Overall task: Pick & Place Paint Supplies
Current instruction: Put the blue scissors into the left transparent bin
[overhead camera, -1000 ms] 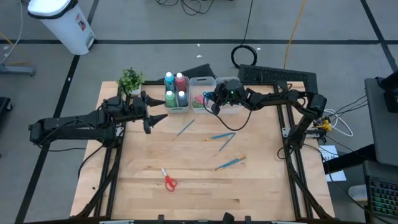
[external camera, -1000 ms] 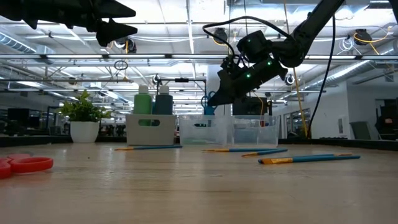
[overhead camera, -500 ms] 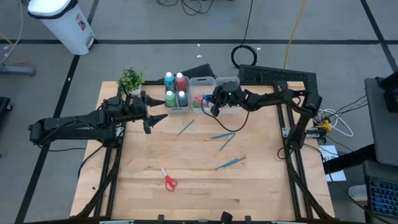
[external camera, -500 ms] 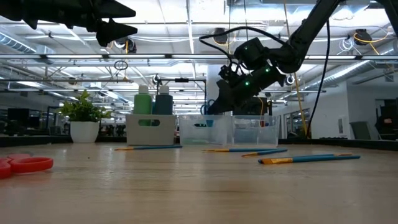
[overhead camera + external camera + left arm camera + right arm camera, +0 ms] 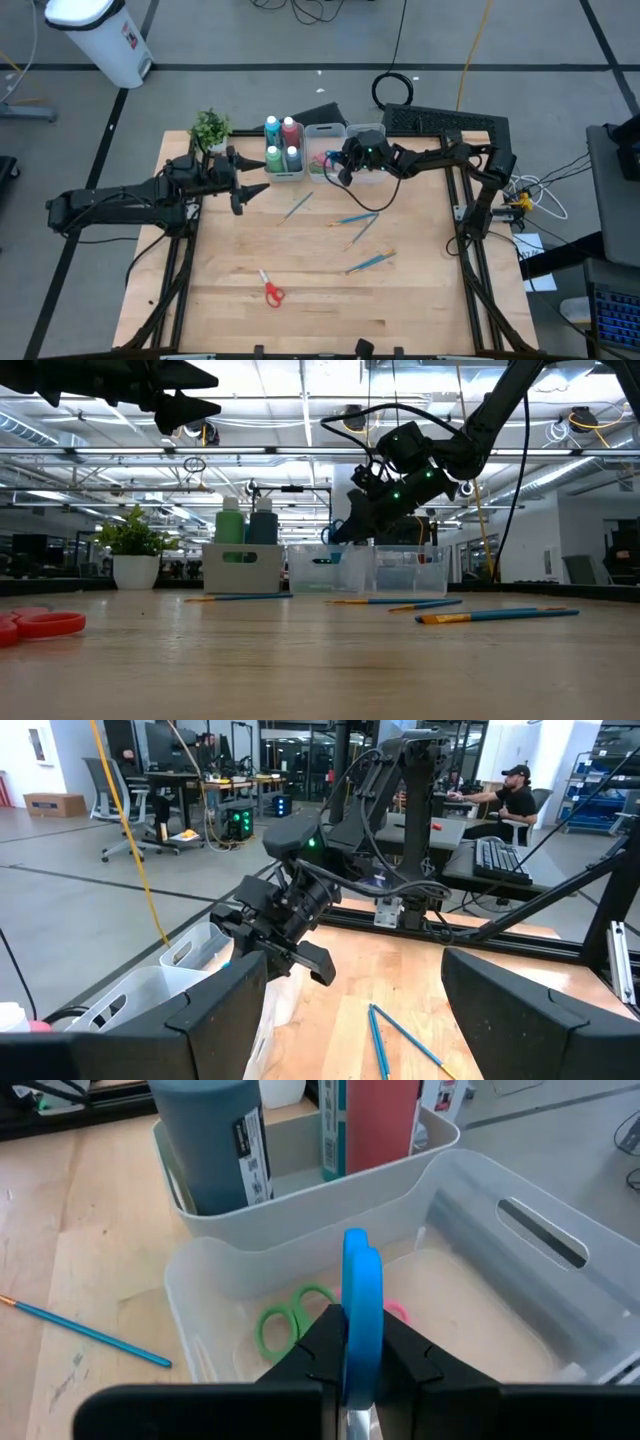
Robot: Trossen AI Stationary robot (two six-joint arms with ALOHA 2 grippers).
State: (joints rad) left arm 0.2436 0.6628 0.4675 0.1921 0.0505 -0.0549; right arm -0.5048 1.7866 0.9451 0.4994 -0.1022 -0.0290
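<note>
Right gripper [image 5: 352, 1365] pinches blue-handled scissors [image 5: 361, 1305] above the clear plastic bin [image 5: 480, 1295]; left gripper [image 5: 250, 189] waits spread.

A grey floor [image 5: 90, 130] crossed by dark lines surrounds the wooden counter [image 5: 310, 300]. A white bin [image 5: 100, 35] stands at the frame's upper left. Beyond, ceiling beams [image 5: 300, 453], office chairs [image 5: 110, 800], and a seated person [image 5: 505, 795] at desks.
</note>
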